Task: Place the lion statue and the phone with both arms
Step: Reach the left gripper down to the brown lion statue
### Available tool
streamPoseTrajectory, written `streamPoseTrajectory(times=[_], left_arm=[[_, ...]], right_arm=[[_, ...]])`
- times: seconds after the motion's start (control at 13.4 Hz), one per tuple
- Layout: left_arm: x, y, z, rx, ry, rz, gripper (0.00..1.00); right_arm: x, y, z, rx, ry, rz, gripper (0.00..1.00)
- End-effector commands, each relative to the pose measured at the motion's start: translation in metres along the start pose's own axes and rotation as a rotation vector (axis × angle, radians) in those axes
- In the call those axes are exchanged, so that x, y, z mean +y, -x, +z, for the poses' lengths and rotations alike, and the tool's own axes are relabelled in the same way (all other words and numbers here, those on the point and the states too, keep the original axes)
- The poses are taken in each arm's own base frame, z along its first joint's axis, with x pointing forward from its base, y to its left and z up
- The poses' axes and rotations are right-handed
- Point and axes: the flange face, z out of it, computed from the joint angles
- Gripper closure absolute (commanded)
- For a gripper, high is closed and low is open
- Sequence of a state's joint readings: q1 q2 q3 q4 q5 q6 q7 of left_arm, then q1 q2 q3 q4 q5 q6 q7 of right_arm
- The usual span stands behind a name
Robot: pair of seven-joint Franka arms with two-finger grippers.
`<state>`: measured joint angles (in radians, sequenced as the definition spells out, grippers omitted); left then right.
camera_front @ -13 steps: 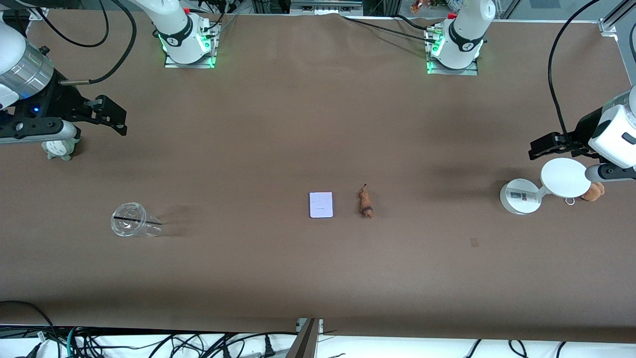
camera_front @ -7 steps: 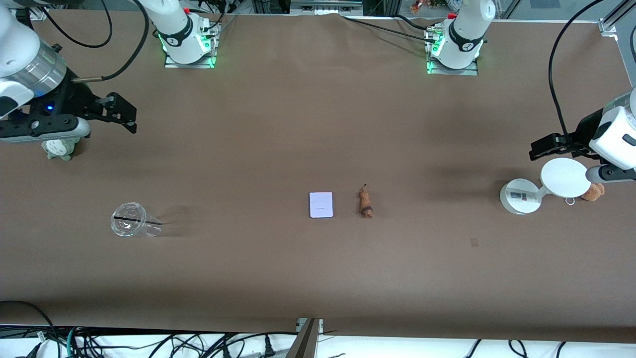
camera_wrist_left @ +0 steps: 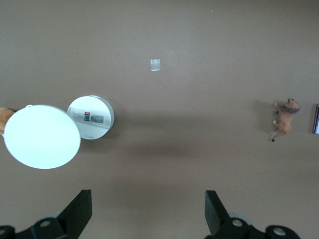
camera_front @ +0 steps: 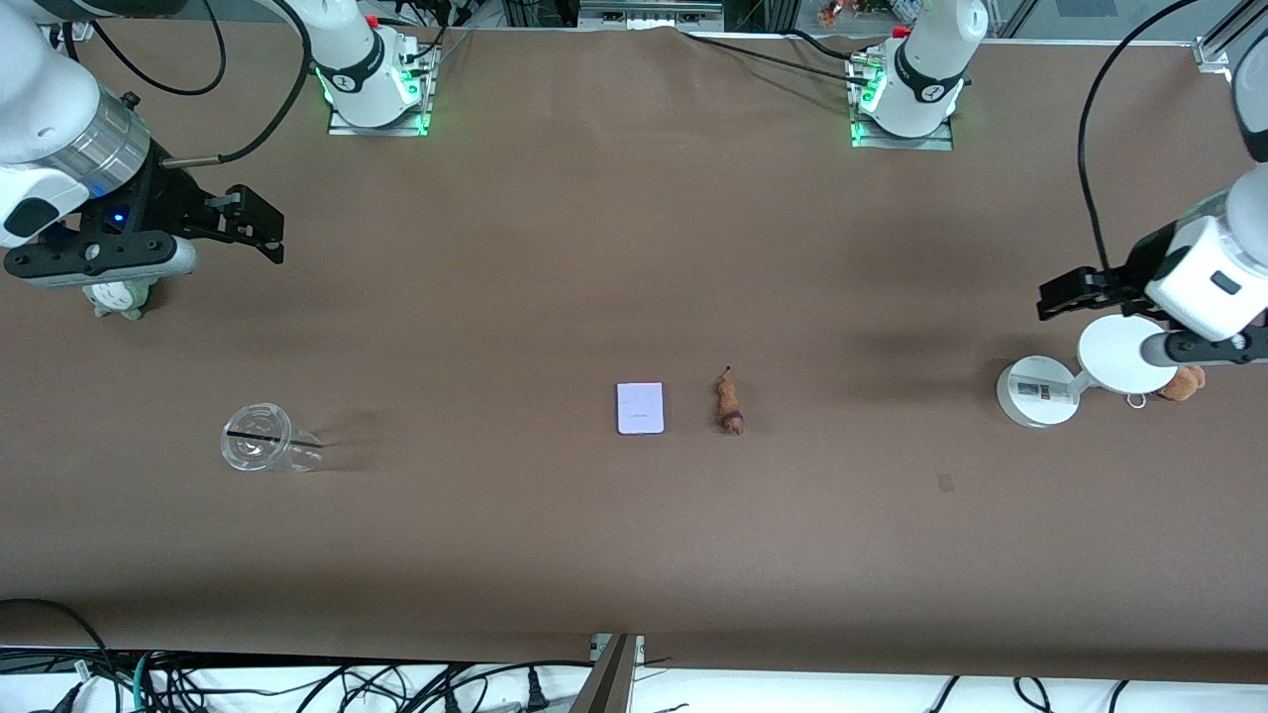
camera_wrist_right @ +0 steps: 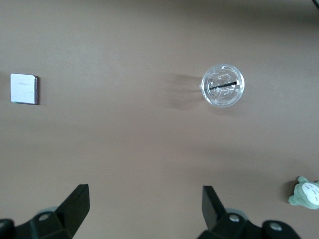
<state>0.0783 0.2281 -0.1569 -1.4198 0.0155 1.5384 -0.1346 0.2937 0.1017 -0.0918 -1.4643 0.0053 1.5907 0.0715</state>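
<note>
Flat pale lavender-white rectangular phone (camera_front: 640, 408) mid-table, small orange-brown lion statue (camera_front: 730, 404) just beside it toward the left arm's end, left gripper (camera_front: 1062, 294) spread wide over the table near a white round-based stand (camera_front: 1035, 391), well apart from the phone, right gripper (camera_front: 256, 224) spread wide over the table toward the right arm's end, also well apart.

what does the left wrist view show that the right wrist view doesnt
Only the left wrist view shows the lion statue, the white round-based stand, a sliver of the brown plush and a small pale patch on the table.

Only the right wrist view shows the whole phone, the clear plastic cup and a pale green plush toy.

Both show the brown table and their own gripper open over it: the left gripper and the right gripper. The left wrist view catches only the phone's edge.
</note>
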Motion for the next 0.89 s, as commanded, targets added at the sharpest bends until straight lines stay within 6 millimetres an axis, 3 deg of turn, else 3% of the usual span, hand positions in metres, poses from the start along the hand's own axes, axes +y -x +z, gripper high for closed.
streamPoseTrajectory(times=[0.0,0.22,0.45,0.82], left_arm=[[0.024,-0.011,0.016,-0.029,0.086,0.024,0.0],[0.041,-0.019,0.03,-0.021,0.156,-0.029,0.0],[0.102,-0.022,0.062,-0.018,0.141,-0.001,0.0],[0.211,-0.016,0.144,0.018,0.115,-0.097,0.0]], right_arm=[[0.001,0.003,-0.004,0.006,-0.014,0.005,0.0],[0.0,-0.002,-0.008,0.052,-0.017,0.005,0.0],[-0.002,-0.003,-0.01,0.065,-0.019,0.002,0.0],[-0.008,-0.008,-0.006,0.067,-0.047,-0.001,0.0]])
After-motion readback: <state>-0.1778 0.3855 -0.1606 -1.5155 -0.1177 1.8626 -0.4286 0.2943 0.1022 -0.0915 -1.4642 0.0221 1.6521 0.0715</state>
